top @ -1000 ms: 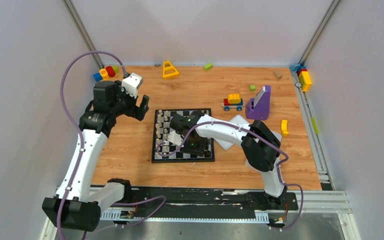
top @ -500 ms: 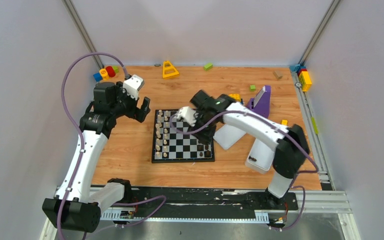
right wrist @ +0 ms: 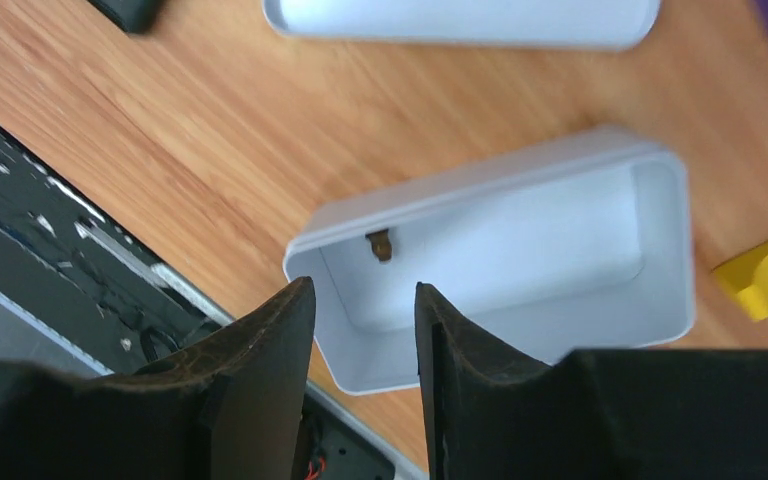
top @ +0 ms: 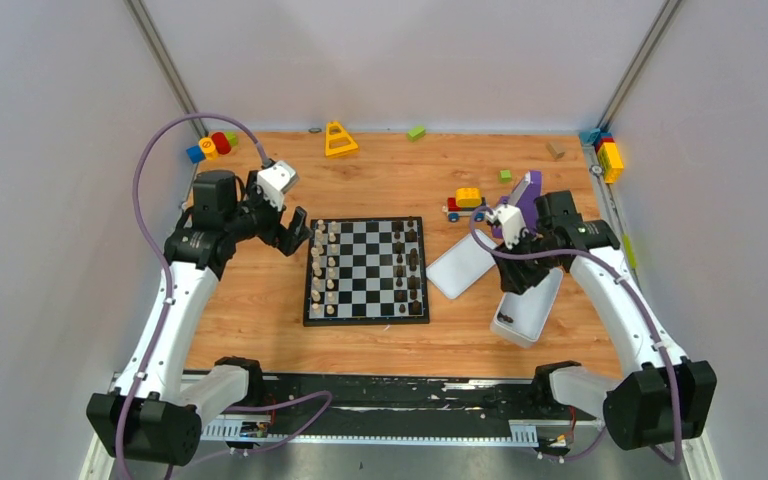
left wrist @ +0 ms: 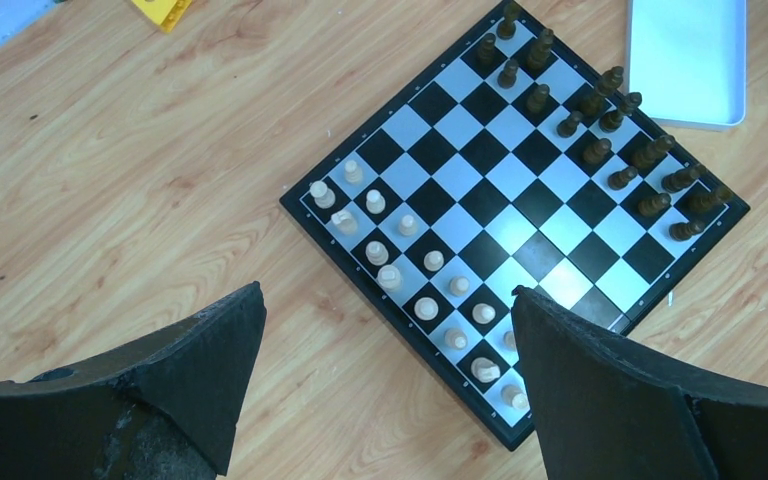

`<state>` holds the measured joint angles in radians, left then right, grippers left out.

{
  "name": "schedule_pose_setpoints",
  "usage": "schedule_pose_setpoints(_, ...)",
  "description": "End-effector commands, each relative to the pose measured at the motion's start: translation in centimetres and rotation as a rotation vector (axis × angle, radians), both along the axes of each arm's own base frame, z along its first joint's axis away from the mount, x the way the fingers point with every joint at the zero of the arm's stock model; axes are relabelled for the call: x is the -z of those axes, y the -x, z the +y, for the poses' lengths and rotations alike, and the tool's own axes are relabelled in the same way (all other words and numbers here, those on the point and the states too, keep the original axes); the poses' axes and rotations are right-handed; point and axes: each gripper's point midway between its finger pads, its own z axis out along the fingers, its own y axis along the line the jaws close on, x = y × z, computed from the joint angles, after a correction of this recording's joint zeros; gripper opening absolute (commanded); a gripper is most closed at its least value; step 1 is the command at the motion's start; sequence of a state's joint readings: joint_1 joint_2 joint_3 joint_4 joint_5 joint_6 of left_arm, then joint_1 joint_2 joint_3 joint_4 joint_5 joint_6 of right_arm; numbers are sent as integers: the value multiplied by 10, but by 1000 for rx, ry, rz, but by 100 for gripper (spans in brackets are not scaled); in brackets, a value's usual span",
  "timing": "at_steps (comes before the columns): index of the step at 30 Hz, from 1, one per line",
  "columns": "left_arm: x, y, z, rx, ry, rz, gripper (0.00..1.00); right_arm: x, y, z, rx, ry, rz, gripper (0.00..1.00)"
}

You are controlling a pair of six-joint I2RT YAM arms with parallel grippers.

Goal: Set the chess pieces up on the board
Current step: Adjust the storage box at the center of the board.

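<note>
Now left hand (top: 296, 235) stood wide open at centre-left beside board (top: 365, 270); chess pieces (top: 325, 268) lined its left and right edges. Right hand (right wrist: 363, 290), narrowly parted and empty, hung over tray (right wrist: 665, 250), centre-right.

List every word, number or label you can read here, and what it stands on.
None readable.
The chessboard carries no legible letters or numbers; the white tray and its lid are plain.
Any marks on the far toy blocks are too small to tell.

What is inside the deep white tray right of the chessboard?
One brown chess piece near a corner of the white tray; otherwise bare floor. The fingers of the right gripper hide its near edge.
</note>
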<state>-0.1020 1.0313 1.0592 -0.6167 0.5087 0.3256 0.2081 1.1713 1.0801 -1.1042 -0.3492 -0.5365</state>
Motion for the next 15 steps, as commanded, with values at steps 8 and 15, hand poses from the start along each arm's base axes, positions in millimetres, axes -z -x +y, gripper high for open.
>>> schedule_pose_setpoints(8, 0, -4, -3, 35, 5, -33, 100, 87, 38, -24, 12, 39, 203, 35)
schedule_pose_setpoints(15, -2, -3, 1, 24, -12, -41, 100, 84, -2, 6, 29, -89, 245, 31)
